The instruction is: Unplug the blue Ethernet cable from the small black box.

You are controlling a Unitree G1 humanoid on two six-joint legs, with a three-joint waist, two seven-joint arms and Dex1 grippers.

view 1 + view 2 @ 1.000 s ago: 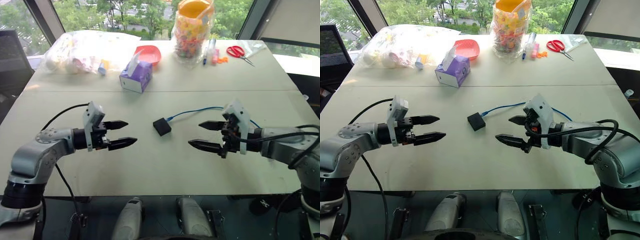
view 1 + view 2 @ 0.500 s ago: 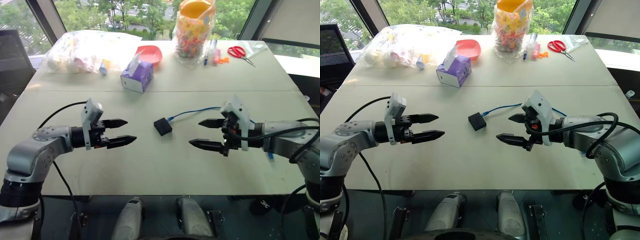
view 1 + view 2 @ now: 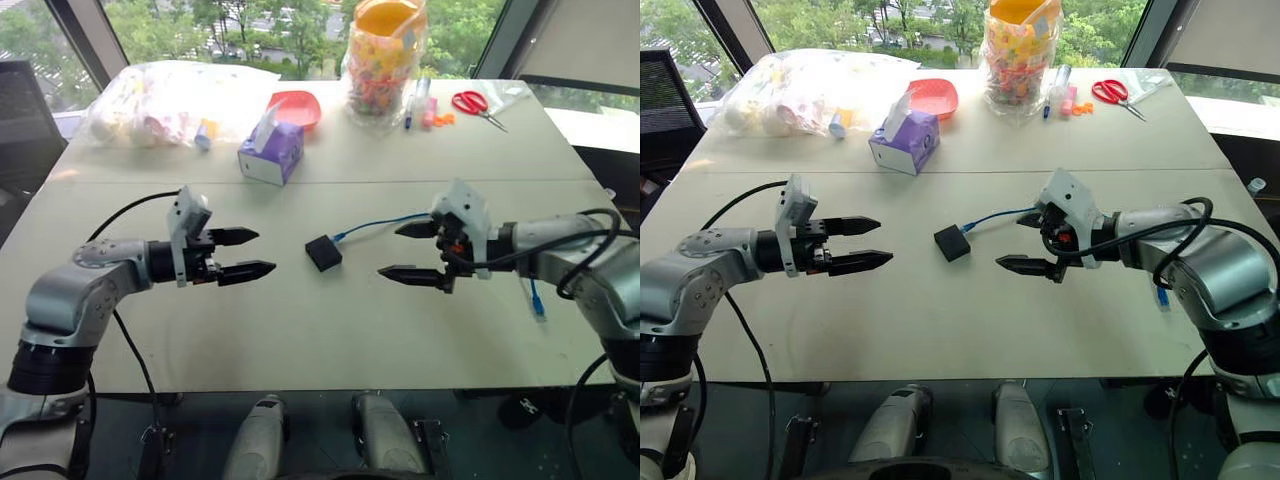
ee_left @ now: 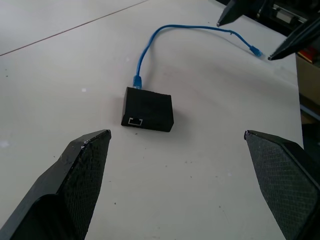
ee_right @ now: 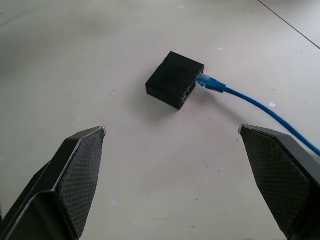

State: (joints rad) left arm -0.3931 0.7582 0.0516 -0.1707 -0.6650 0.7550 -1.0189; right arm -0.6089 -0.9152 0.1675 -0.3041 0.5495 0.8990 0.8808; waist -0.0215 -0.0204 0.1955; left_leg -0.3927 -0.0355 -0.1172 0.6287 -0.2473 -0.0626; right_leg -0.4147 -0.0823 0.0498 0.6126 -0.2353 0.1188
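The small black box (image 3: 323, 253) lies mid-table with the blue Ethernet cable (image 3: 380, 222) plugged into its far-right side (the cord trails off rightward). The left gripper (image 3: 250, 254) and right gripper (image 3: 411, 251) flank it, both spread wide and empty, neither touching it.

A wide pale table (image 3: 300, 330) with a seam running across it stands before large windows (image 3: 250, 25) with dark slanted frames. Green trees show outside, and daylight falls over the tabletop. A dark chair (image 3: 22, 110) sits at the left.
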